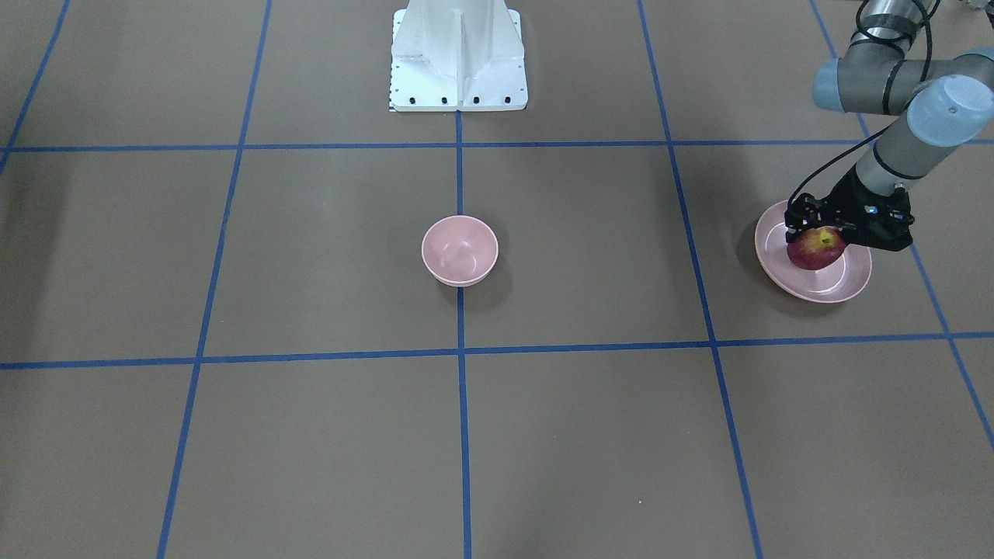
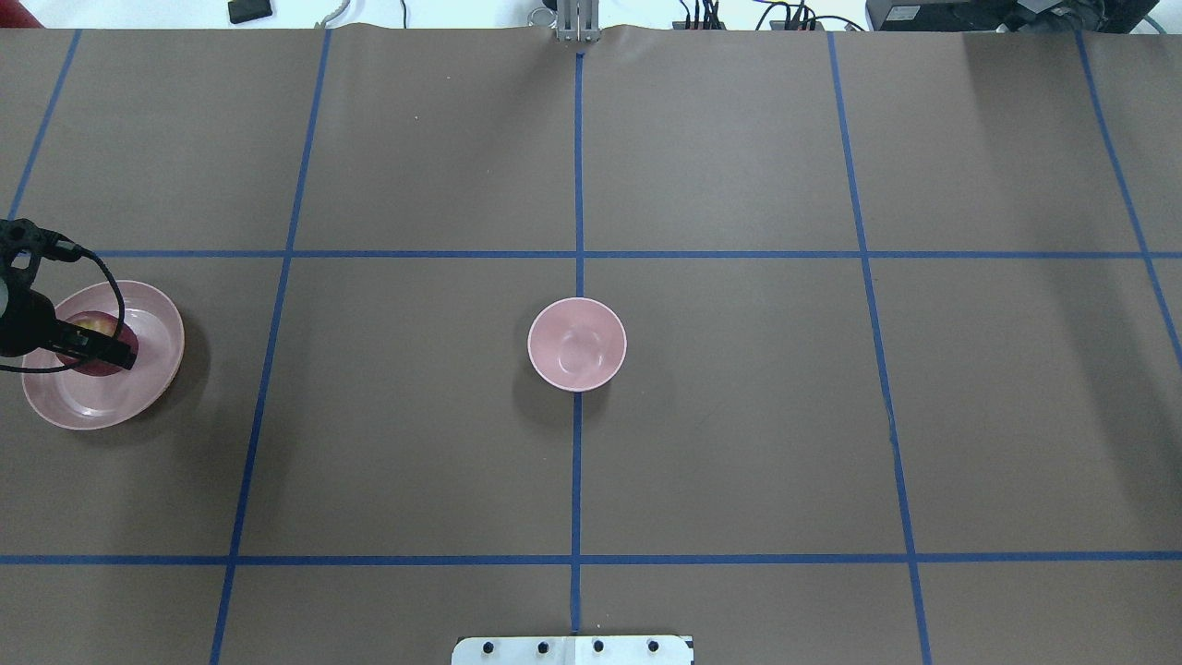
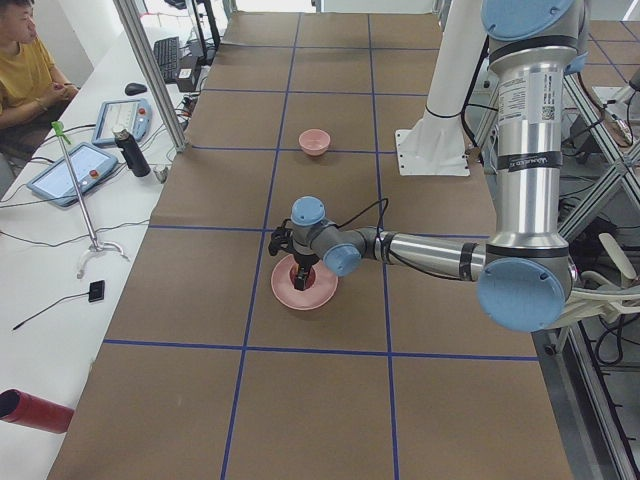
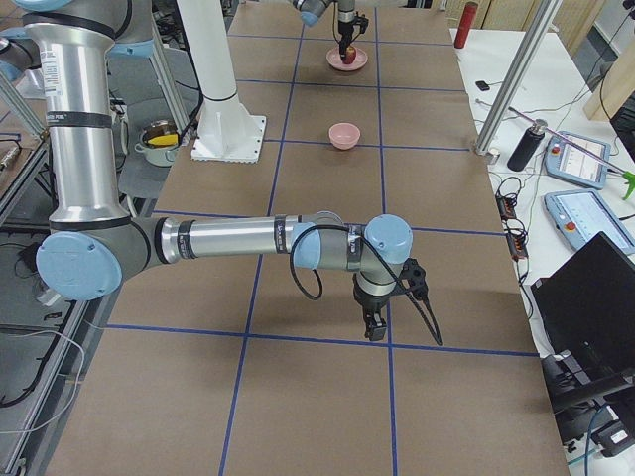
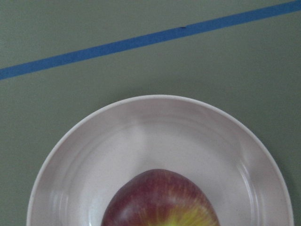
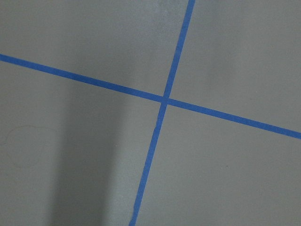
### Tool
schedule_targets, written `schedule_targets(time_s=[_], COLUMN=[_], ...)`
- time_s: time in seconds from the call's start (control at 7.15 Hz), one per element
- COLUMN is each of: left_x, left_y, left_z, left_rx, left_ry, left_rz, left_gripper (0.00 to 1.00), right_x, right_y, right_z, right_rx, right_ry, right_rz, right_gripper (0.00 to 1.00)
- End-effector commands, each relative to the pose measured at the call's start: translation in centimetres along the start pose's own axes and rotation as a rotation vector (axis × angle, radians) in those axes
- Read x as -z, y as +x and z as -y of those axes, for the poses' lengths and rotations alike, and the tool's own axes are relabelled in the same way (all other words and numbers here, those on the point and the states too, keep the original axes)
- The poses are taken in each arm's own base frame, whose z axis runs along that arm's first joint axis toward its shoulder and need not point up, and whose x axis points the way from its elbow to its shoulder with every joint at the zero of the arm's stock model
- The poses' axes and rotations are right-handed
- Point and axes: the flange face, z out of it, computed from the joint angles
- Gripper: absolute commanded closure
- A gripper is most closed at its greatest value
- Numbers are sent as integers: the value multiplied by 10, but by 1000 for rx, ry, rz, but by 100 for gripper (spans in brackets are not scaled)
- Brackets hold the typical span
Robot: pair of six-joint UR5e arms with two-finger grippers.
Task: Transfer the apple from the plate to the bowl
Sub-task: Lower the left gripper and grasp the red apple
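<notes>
In the front view, at the right edge, the apple [image 1: 817,252] is seen on the plate [image 1: 823,293], with the left gripper [image 1: 821,231] placed around its top. Whether the jaws are closed cannot be told. The grasp step is judged in hand. Next, a firm hold, a lift and a carry to the centre bowl [image 1: 460,250] are needed. The state of the right gripper [image 4: 375,327] cannot be told.

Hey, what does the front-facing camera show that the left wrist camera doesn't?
Only the front-facing view shows the bowl, the left hand at the apple, and the robot's white base. Only the left wrist view gives a close look at the faint rings inside the plate. Both show the apple lying on the plate, and blue tape lines.
</notes>
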Motion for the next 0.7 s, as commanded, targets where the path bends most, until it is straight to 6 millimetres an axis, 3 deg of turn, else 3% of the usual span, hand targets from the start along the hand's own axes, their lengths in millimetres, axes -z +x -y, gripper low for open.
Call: schedule_targets(time_s=[0.0, 0.14, 0.28, 0.56], left_x=[2, 10, 23, 50], left_y=[4, 11, 23, 68], left_z=[3, 5, 9, 52], left_rx=[-12, -19, -30, -22], left_ry=[6, 11, 28, 42], left_rz=[-7, -26, -43, -76], left_gripper=[74, 83, 86, 86], right_x=[0, -1, -1, -2], right_y=[0, 0, 0, 2], right_z=[0, 0, 0, -2], right_rx=[-1, -2, -2, 2], right_ry=[0, -1, -1, 3], right_rz=[1, 1, 1, 0], right_gripper=[0, 0, 0, 0])
